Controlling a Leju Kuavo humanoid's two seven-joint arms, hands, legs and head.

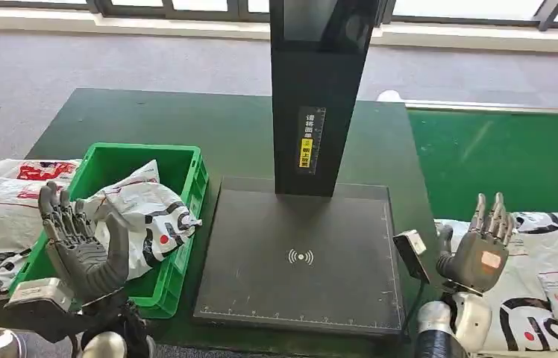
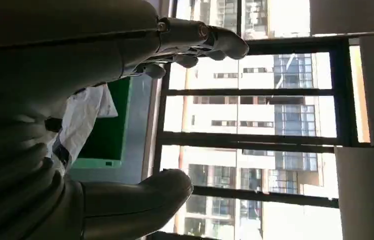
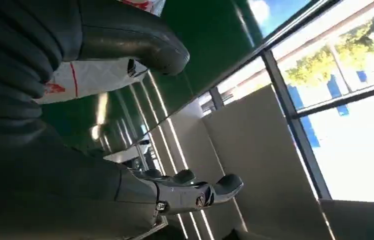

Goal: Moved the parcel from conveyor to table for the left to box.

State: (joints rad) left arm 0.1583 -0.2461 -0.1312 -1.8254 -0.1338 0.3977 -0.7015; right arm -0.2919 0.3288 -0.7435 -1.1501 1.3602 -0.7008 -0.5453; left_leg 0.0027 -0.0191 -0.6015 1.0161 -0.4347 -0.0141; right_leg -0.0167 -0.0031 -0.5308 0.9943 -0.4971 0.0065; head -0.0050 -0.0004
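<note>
Both hands, the left hand (image 1: pixel 82 250) and right hand (image 1: pixel 481 250), are open and empty, and the soft, crinkly parcel (image 1: pixel 541 268) on the conveyor (image 1: pixel 500 156) looks light, best grabbed around its puffy middle.

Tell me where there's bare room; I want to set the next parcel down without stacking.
The dark scanner plate is bare between the black column and its near edge. The green table is open behind the green bin. Crowded: the bin holds a parcel, and parcels cover the conveyor by the right hand.
</note>
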